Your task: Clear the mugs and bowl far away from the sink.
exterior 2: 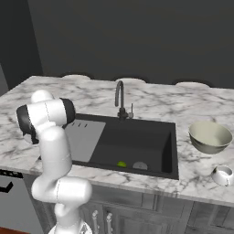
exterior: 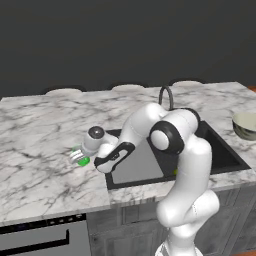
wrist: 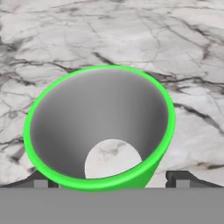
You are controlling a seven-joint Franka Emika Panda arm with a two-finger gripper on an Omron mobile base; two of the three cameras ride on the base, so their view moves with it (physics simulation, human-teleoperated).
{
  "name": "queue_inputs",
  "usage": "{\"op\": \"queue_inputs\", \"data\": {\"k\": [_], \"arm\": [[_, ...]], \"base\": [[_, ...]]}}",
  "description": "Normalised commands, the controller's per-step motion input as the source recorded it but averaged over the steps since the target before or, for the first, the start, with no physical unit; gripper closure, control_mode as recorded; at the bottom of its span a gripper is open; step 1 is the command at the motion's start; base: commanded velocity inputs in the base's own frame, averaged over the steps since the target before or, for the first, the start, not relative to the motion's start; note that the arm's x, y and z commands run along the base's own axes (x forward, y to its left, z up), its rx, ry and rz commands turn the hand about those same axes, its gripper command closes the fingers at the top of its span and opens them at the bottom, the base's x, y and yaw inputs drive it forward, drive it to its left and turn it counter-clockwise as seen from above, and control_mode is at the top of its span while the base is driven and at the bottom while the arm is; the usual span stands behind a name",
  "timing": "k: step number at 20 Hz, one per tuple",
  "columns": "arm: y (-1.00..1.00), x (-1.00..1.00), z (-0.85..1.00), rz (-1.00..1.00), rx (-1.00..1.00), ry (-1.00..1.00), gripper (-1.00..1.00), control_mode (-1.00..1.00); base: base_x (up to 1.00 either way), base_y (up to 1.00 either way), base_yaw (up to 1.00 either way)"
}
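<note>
On the left stretch of the marble counter (exterior: pixel 40 165), left of the sink (exterior: pixel 220 155), the green mug (exterior: pixel 83 160) stands beside the basin's left rim, with the gripper (exterior: pixel 77 156) right over it. In the hand view the green mug (wrist: pixel 98 140) sits between the two fingers (wrist: pixel 39 178), which stand wide apart, one at each side of the mug's lower edge; its bright rim and pale grey inside face the camera, and whether the fingers touch its wall cannot be told. The white arm rises up from its base in front of the cabinet, its elbow over the near left corner of the sink. To the right, the sink (exterior 2: pixel 137 141) is a black rectangular basin with a flat grey drainboard panel (exterior 2: pixel 84 137) on its left part and a thin dark faucet (exterior 2: pixel 119 100) rising at its far edge. Inside the basin, close to the near wall, lie a small yellow-green item (exterior 2: pixel 121 164) and a small pale round item (exterior 2: pixel 140 166); what they are is too small to tell. Further right, on the counter just beside the sink's right rim, rests the wide cream bowl (exterior 2: pixel 210 136), upright with its opening upward. Nearer than the bowl and a little further right stands the whitish mug (exterior 2: pixel 223 174), close to the counter's near edge and apart from the bowl.
</note>
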Motion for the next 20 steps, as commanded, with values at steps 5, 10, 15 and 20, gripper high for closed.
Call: {"op": "queue_inputs", "data": {"k": [5, 10, 15, 20], "arm": [[0.02, 0.04, -0.16, 0.00, 0.00, 0.00, 1.00, -1.00], [-0.05, 0.01, -0.06, 0.00, 0.00, 0.00, 1.00, -1.00], [-0.08, 0.03, 0.00, 0.00, 0.00, 0.00, 1.00, -1.00], [-0.12, 0.03, 0.00, 0.00, 0.00, 0.00, 1.00, -1.00]], "base": [[0.00, 0.00, 0.00], [0.00, 0.00, 0.00], [0.00, 0.00, 0.00], [0.00, 0.00, 0.00]]}}
